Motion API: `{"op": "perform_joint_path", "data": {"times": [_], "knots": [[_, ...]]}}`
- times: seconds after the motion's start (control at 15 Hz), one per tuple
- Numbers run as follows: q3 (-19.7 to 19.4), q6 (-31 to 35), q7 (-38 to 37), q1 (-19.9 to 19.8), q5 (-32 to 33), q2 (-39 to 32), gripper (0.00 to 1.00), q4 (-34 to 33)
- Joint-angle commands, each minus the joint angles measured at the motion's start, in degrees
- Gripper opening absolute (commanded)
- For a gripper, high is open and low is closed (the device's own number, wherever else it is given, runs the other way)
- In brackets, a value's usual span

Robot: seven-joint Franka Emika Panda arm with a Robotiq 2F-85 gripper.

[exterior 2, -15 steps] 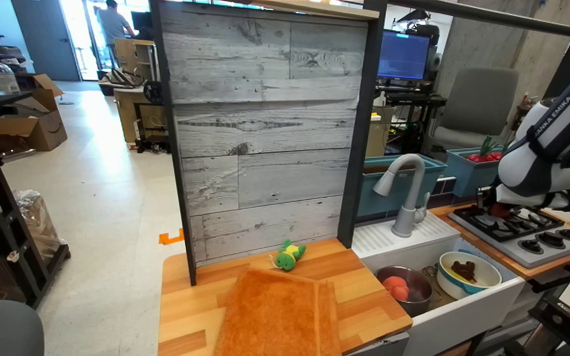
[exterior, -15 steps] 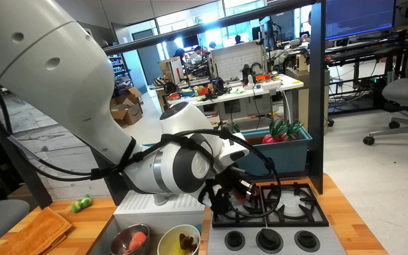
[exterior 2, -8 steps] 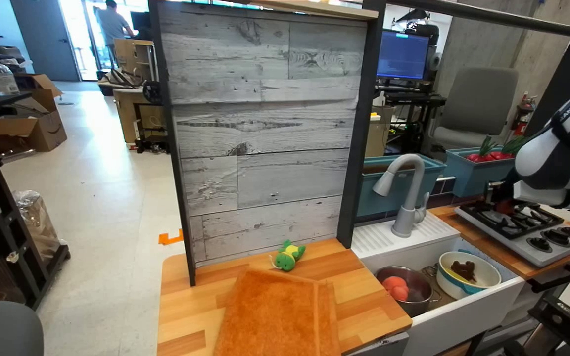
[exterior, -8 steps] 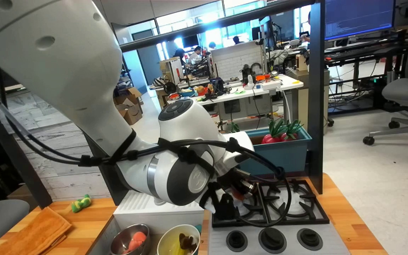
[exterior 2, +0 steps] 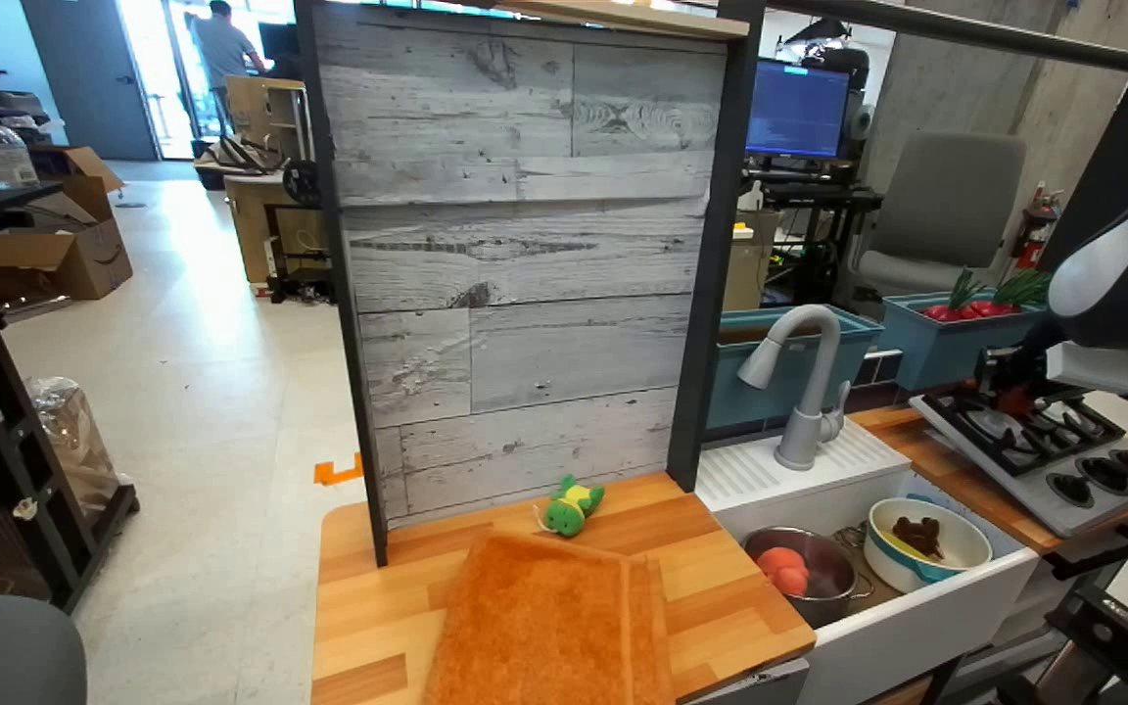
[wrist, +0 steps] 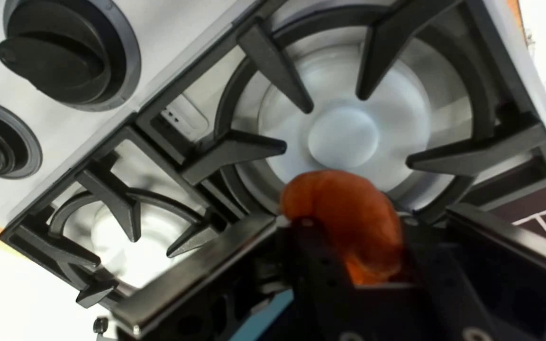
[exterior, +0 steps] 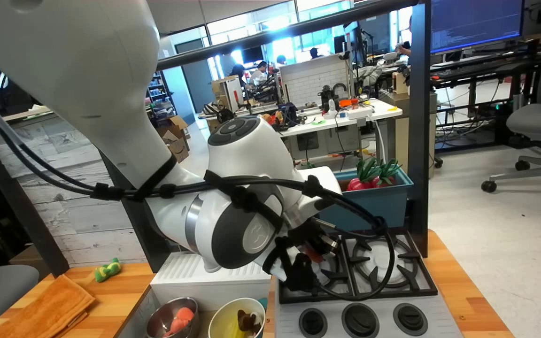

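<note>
The stove [exterior: 386, 326] has been tipped over the last second: in both exterior views its rear edge, toward the planter [exterior: 369, 211], is seen to be raised higher than before, and beside the sink [exterior 2: 916, 636] a pale strip of its side has been exposed. Over the same stretch the arm [exterior: 247, 223] has been shifted slightly up and away from the sink. In the wrist view the orange toy [wrist: 344, 222] is pinched between the jaws, which are drawn close about it, over one side of a burner's grate [wrist: 235, 150]. Whether a bar of the grate has been caught along with the toy cannot be told, as the underside of the grip is hidden; from the tilt, such a snag is judged likely. The toy is thus taken to be secured but not yet freed from the stove, and with a harder pull the stove could be dragged across the table [exterior: 463, 281]. In the sink, the pot [exterior 2: 826, 609] and the bowl [exterior 2: 967, 537] have been left where they stood.
</note>
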State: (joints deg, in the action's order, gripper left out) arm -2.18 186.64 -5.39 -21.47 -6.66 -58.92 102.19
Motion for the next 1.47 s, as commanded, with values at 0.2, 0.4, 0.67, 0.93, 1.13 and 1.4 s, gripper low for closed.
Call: {"op": "perform_joint_path", "data": {"times": [0.2, 0.4, 0.67, 0.93, 1.13, 1.4], "knots": [[-3.6, -6.3, -2.8, 5.5, -1.8, -6.6, 0.05, -7.8], [-4.6, -9.3, -2.7, 7.4, -1.2, -8.9, 0.44, -9.6], [-5.0, -11.4, -1.8, 7.6, -0.6, -7.6, 0.70, -9.5], [-2.5, -8.8, 0.7, 5.0, -0.2, -3.8, 0.75, -5.9], [0.8, -6.4, 3.7, 1.6, 0.4, -0.5, 0.19, -2.3], [4.9, -2.6, 7.0, -2.3, 1.3, 3.8, 0.49, 2.7]]}}
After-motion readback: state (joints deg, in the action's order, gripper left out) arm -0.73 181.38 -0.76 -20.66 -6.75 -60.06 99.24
